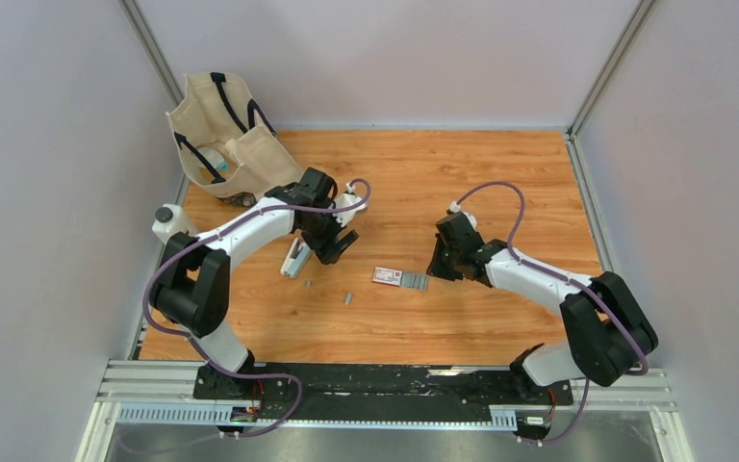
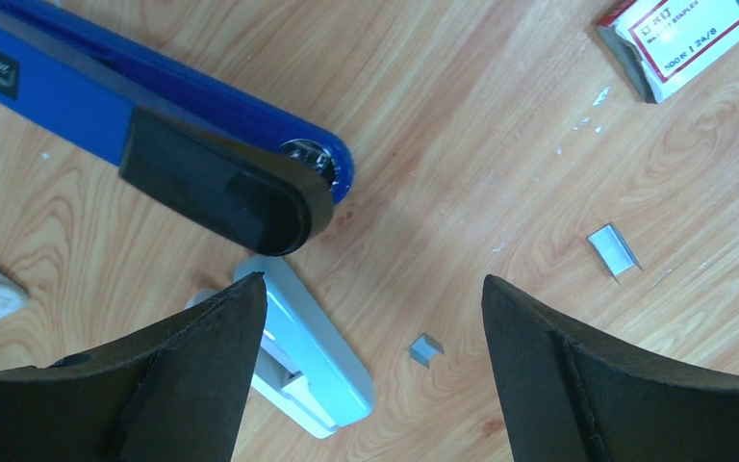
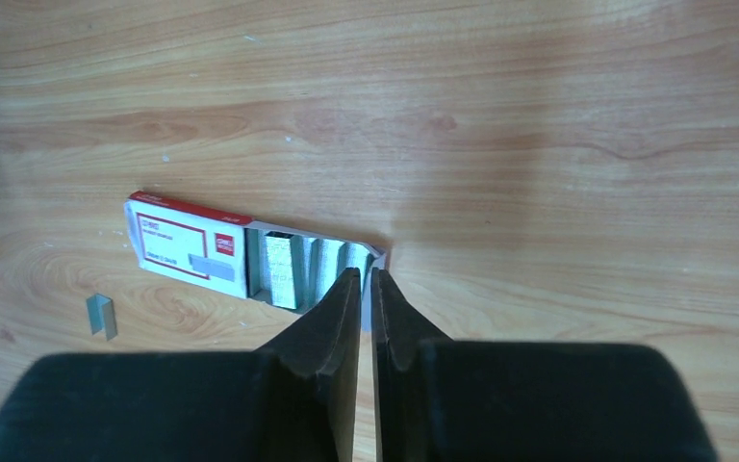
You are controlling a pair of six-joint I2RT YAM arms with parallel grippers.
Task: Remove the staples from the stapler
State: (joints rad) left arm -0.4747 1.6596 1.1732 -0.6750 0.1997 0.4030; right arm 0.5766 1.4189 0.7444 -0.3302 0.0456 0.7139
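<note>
Wrist views: left end effector [image 2: 373, 285] gapes over stapler [image 2: 310, 358]; right end effector [image 3: 366, 275] closed.

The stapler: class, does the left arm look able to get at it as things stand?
Probably yes: the open left gripper hovers over the stapler, nothing lies on it, though the blue bar sits close.

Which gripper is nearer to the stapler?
Left. The left gripper hangs open right over the stapler; the right gripper is farther off, jaws closed at the staple box.
</note>
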